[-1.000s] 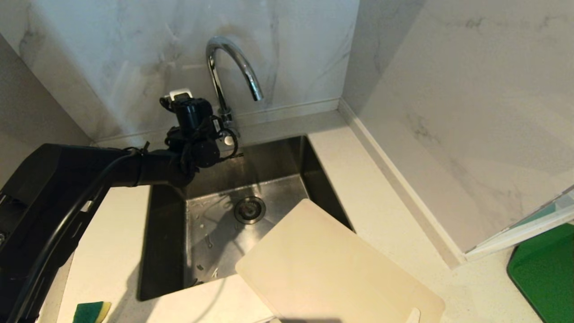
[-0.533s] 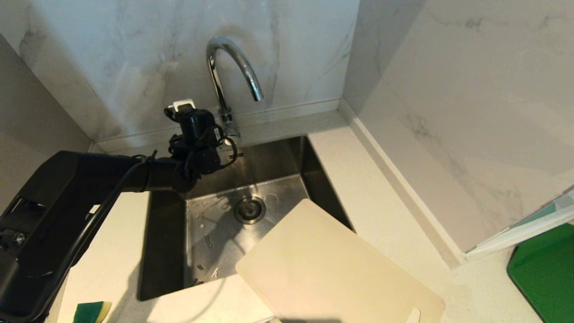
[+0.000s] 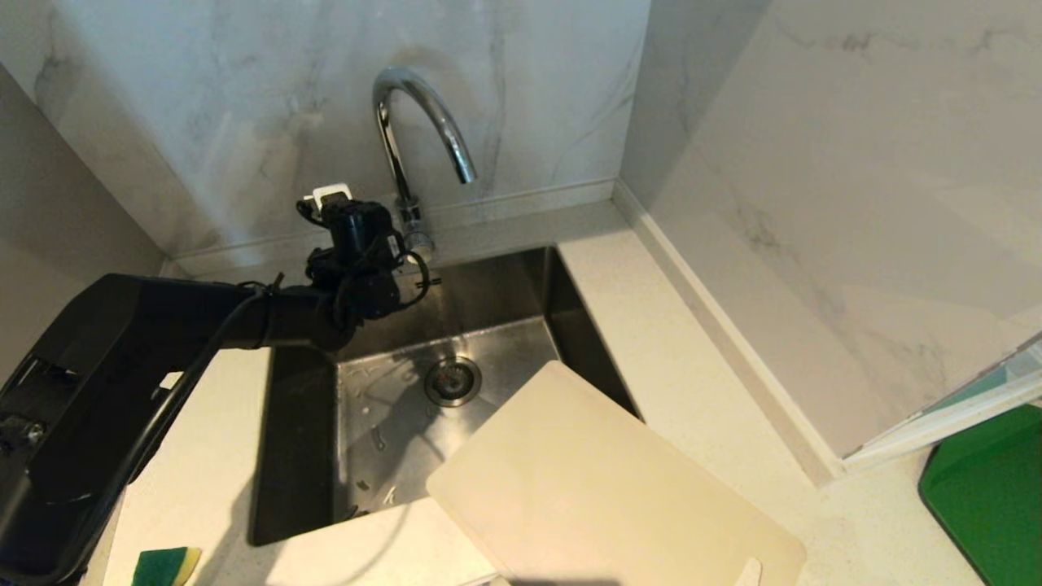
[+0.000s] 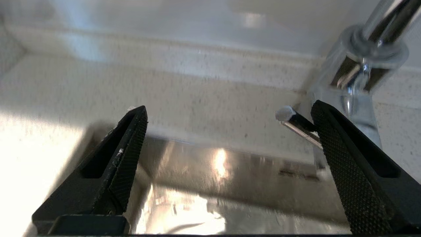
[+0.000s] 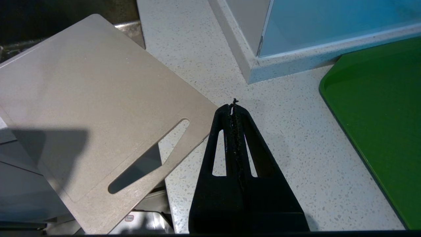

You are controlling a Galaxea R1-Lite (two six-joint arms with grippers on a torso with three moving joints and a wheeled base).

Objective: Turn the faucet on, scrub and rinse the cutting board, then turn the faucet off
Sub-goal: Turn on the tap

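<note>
I have the left gripper [image 4: 227, 113] up at the back rim of the sink [image 3: 505, 268], right beside the base of the faucet [image 3: 411, 146], and its jaws stand wide apart with nothing between them. What the next move turns on is the small side lever [image 4: 296, 123]: in the left wrist view its thin chrome rod sticks out from the faucet body toward the gap between my fingers, its rounded tip just inside the finger on the faucet's side, very close to that finger's inner face, though I cannot tell whether they touch. The rod runs roughly across the gap, not along the fingers, so I judge a sideways push or a light pinch from this finger is what will work the lever. No water runs from the spout.

The cutting board [image 3: 602, 480] lies flat with one corner overhanging the near right part of the sink and the rest on the countertop [image 3: 700, 382], well apart from the left gripper. The right gripper [image 5: 234, 107] hangs over the countertop just beside the board's slotted end, fingers pressed together and holding nothing; it is the nearer one to the board.
</note>
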